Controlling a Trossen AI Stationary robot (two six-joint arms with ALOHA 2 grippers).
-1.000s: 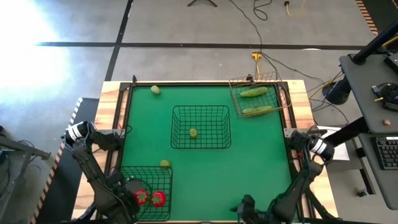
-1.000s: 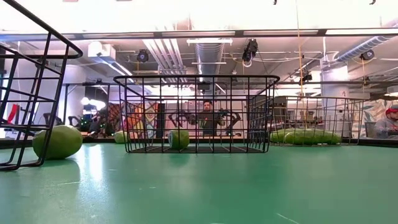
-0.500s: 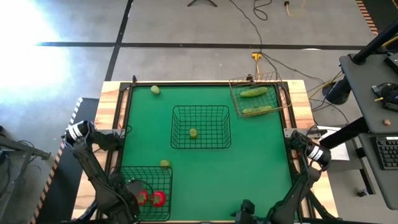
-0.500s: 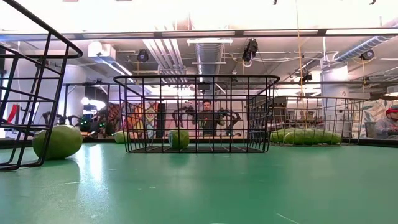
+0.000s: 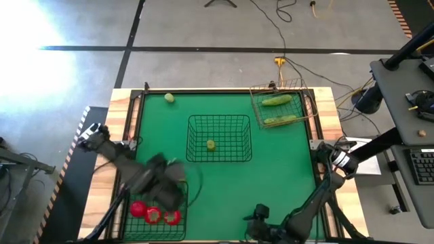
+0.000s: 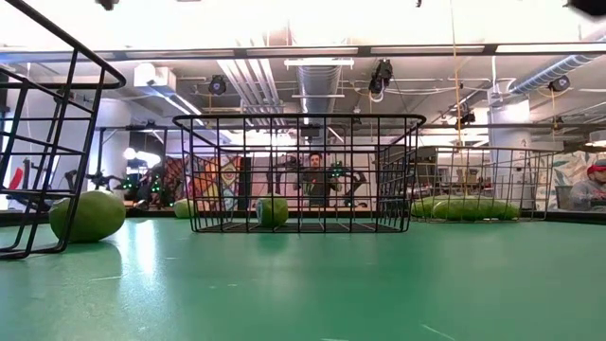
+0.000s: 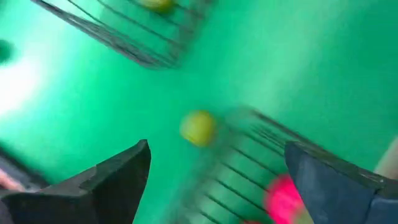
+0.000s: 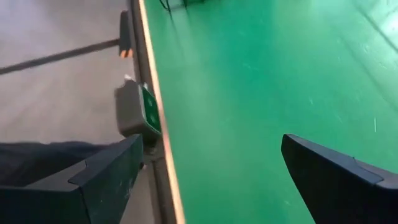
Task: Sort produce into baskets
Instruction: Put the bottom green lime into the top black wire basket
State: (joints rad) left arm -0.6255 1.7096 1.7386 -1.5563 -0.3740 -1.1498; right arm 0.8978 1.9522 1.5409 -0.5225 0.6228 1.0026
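Three red tomatoes (image 5: 153, 215) lie in the dark basket (image 5: 182, 203) at the near left. Two green cucumbers (image 5: 278, 110) lie in the tan basket (image 5: 258, 108) at the far right. One yellow-green fruit (image 5: 211, 144) lies in the middle dark basket (image 5: 219, 118). Another lies on the mat at the far left (image 5: 169, 97). A third lies on the mat beside the near-left basket (image 7: 199, 127) (image 6: 87, 216). My left gripper (image 7: 217, 168) (image 5: 168, 186) is open above that fruit and the basket's far edge, blurred. My right gripper (image 8: 211, 162) (image 5: 256, 217) is open and empty near the front edge.
The green mat (image 5: 271, 169) is bare between the middle basket and the right arm. A wooden frame (image 5: 325, 102) borders the table. The right wrist view shows the table's edge (image 8: 155, 124) with floor beyond. A person (image 6: 315, 180) sits far behind the table.
My left arm has swung fast from the near-left corner up and toward the table's middle, over the near-left basket's far edge, and shows blurred. All three tomatoes now show in that basket. My right gripper has shifted slightly toward the left edge.
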